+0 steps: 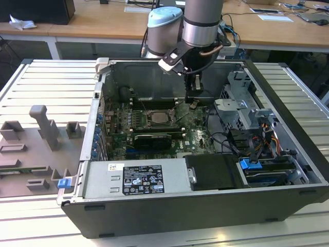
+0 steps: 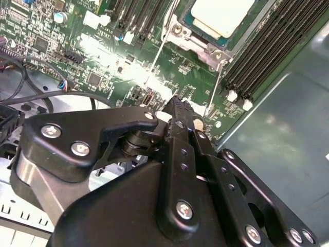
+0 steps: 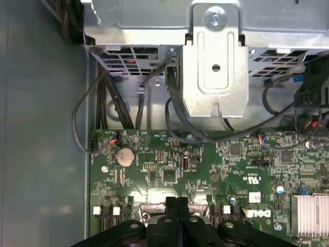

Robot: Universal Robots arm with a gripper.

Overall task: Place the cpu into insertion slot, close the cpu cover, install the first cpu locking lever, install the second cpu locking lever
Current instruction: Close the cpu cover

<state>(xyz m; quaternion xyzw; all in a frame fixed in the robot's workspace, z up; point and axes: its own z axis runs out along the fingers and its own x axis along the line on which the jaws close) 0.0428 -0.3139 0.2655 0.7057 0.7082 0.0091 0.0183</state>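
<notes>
The cpu (image 2: 222, 14) lies inside an open computer case (image 1: 169, 221), on the green circuit board (image 3: 164, 154), seated pale side up in the insertion slot (image 1: 148, 117). The gripper (image 3: 177, 201), fingers pressed together and holding nothing, hangs over the board at two o'clock from the slot in the exterior view.

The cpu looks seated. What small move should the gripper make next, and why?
Probably nudge the shut gripper onto the nearest lever and press it down. The cpu lies seated with the cover over its edges, and two thin levers stick out toward the fingertips, apparently unlatched.
</notes>
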